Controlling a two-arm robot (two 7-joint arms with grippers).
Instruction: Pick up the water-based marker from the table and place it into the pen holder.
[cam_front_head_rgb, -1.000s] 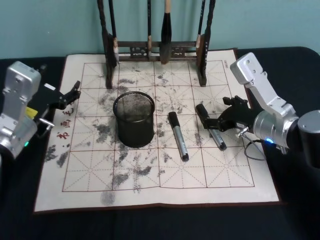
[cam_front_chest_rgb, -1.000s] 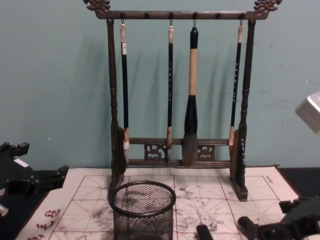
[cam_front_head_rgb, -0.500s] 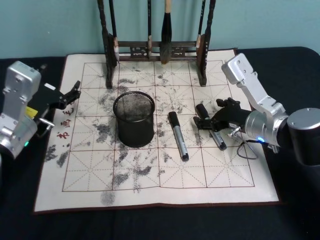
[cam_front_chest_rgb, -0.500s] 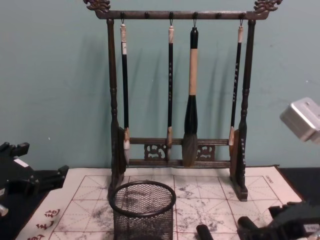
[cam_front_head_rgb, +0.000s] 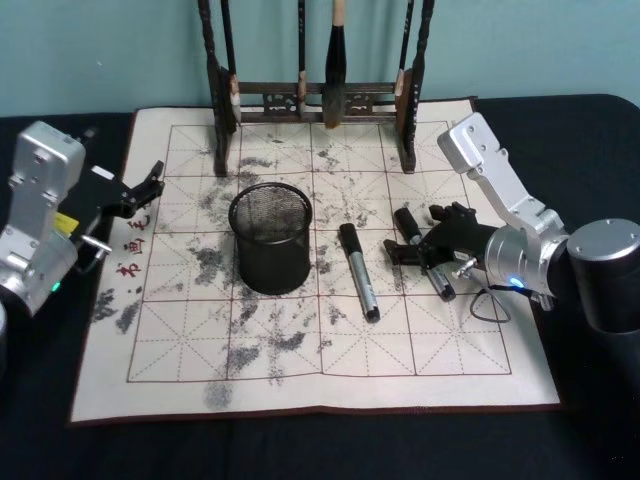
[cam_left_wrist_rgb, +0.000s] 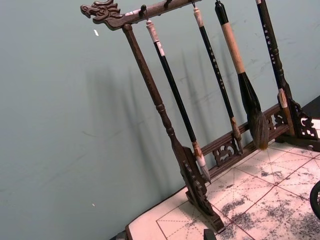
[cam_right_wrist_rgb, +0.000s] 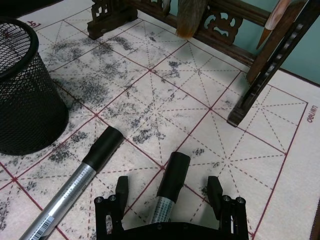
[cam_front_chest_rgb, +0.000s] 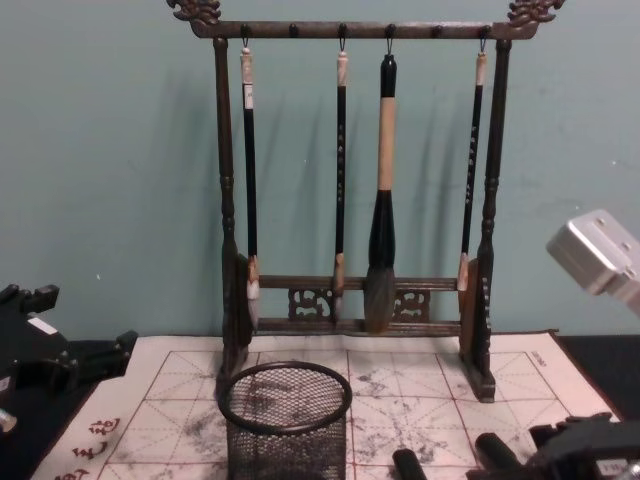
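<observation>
Head view: right hand astride marker

- Right arm reaches in from the right, wrist bent inward; right gripper sits low, fingers spread wide apart
- Left arm parked at the left edge; left gripper points inward

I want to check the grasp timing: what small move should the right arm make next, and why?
Probably close the right pincer: its open fingers straddle the marker, just behind its black cap, on the mat. Left pincer idles at the mat's left edge.
</observation>
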